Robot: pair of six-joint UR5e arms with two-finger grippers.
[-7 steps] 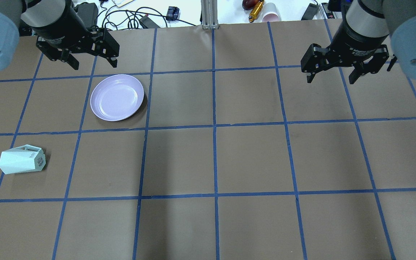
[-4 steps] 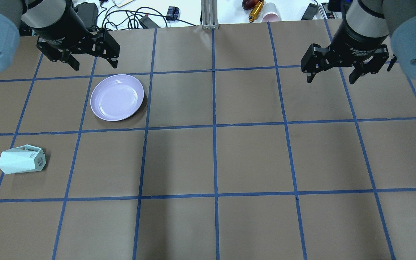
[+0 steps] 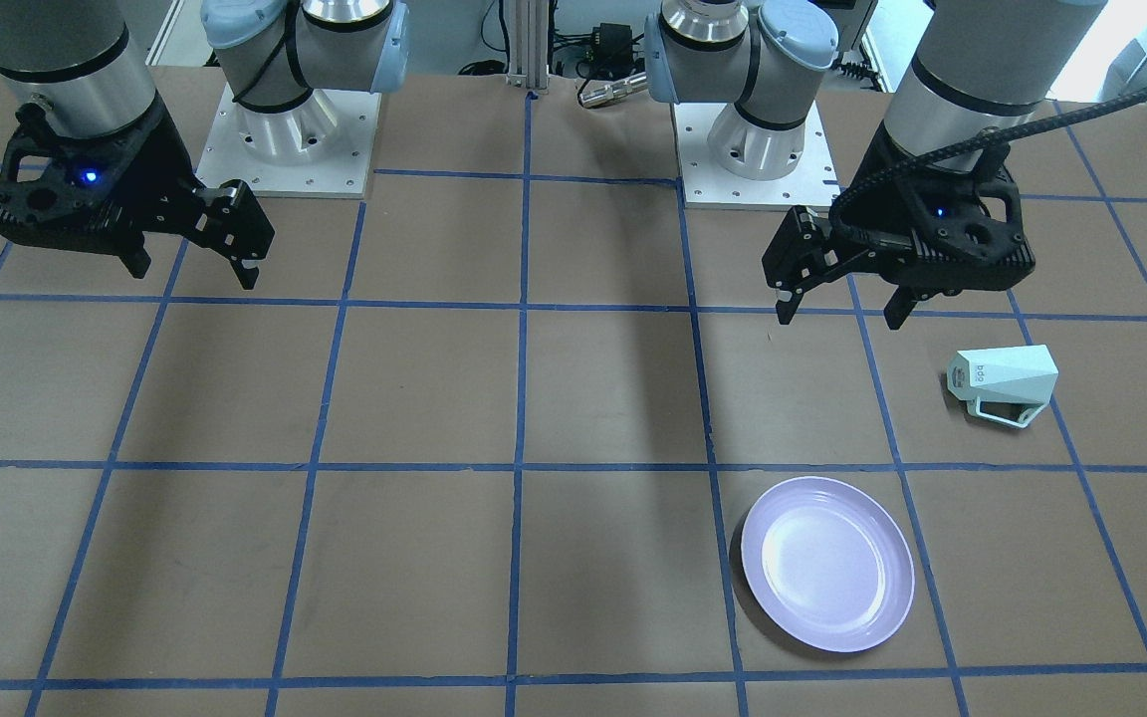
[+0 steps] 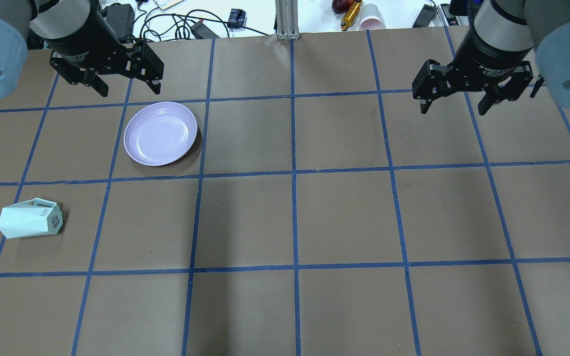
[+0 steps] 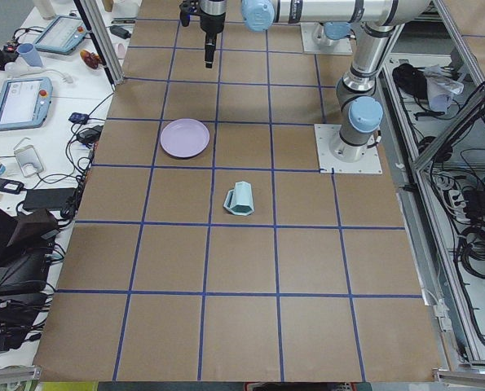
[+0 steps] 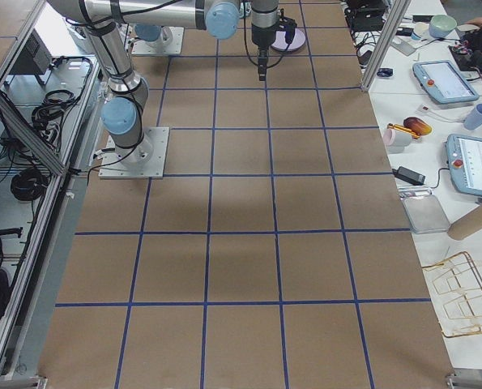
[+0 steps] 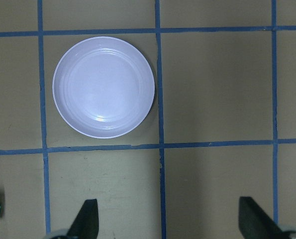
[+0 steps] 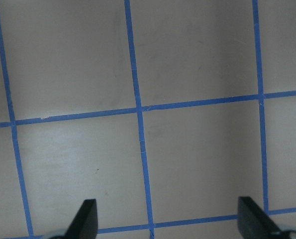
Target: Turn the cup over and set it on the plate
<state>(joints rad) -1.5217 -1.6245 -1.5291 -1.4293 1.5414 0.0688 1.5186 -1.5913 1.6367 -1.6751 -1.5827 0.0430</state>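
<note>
The pale mint-green cup [image 4: 30, 224] lies on its side at the near left of the table, base with label towards the centre and handle on its far side. It also shows in the front view [image 3: 1004, 378] and the left side view [image 5: 240, 199]. The lavender plate [image 4: 160, 133] sits flat and bare, farther out and to the cup's right, and sits in the upper left of the left wrist view [image 7: 104, 87]. My left gripper [image 4: 130, 90] is open and empty, hovering just beyond the plate. My right gripper [image 4: 453, 110] is open and empty above bare table at the far right.
The brown table [image 4: 295, 222] carries a blue tape grid. Beyond its far edge lie cables [image 4: 176, 22], a pink cup [image 4: 371, 22] and an aluminium post [image 4: 287, 20]. The arm bases [image 3: 280, 129] stand on the robot's side.
</note>
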